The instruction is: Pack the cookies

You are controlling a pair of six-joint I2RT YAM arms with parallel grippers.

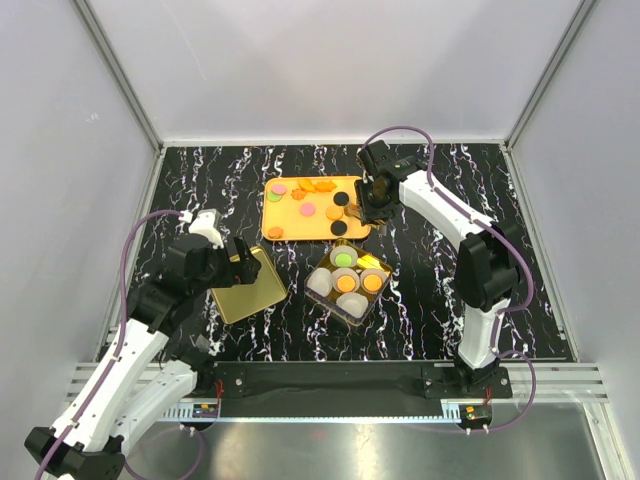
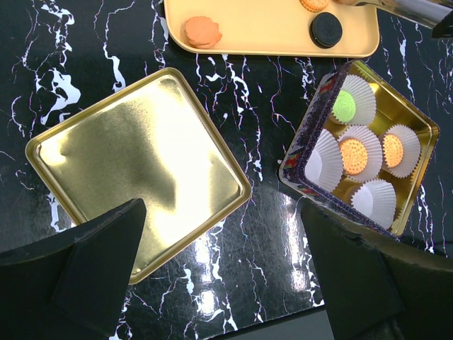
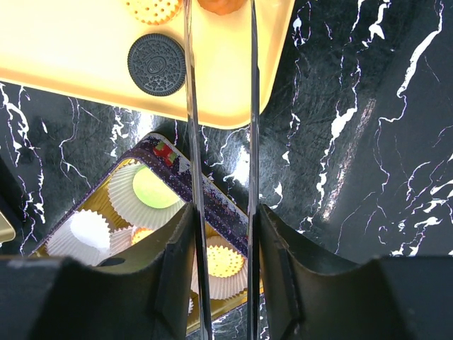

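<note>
Metal tongs [image 3: 253,106], pinched in the right gripper [image 3: 221,219], should be squeezed gently on the orange cookie [image 3: 219,6] just ahead — then lifted level.

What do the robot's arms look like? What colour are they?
The left arm and the right arm both have smooth white tube-shaped links joined by chunky black joints. A thin purple cable loops along each one. The jaws at the ends are black and wedge-shaped.
</note>
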